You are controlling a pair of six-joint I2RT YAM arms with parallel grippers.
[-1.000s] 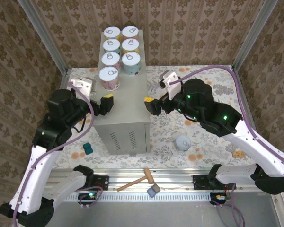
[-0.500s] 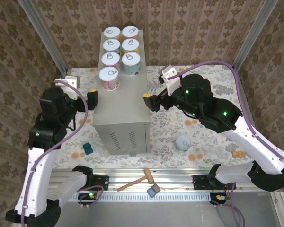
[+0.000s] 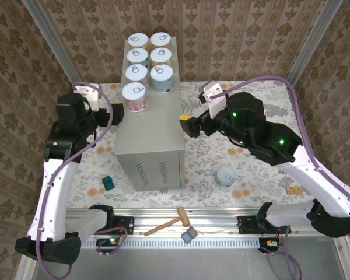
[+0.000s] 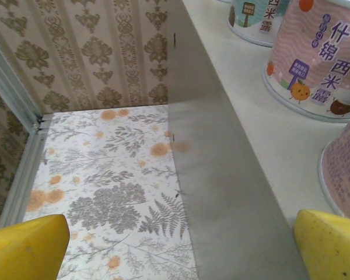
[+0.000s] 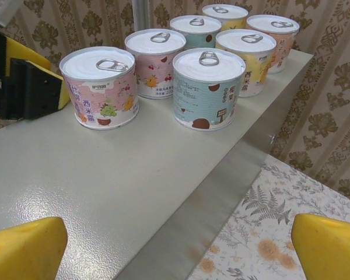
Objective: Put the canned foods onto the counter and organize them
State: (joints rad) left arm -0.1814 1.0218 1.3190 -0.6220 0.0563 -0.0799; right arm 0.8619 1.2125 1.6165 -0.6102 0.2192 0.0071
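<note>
The counter [image 3: 150, 134] is the big grey box in the middle of the floral floor [image 3: 256, 99], with vent slots on its near face. My left claw [image 4: 178, 245] straddles its left edge and my right claw [image 5: 176, 248] straddles its right edge. Both are spread wide with nothing in them.

Seven cans [image 3: 161, 56] sit at the far end of the counter top in two rows, four along the left edge and three along the right. They're all upright with pull-tab lids. I count two teal, two yellow and three pinkish.

From my left wrist I can read 什锦西米露 on a pink can [image 4: 318, 64]. The print on the teal ones is partly readable. The eighth, a grey can [image 3: 226, 175], is down on the floor, right of the counter's near right corner.

Small stuff: one wooden mallet [image 3: 168, 224] and one grey block [image 3: 189, 235] on the metal rail in front, and one teal block [image 3: 107, 184] on the floor by the counter's near left corner.
</note>
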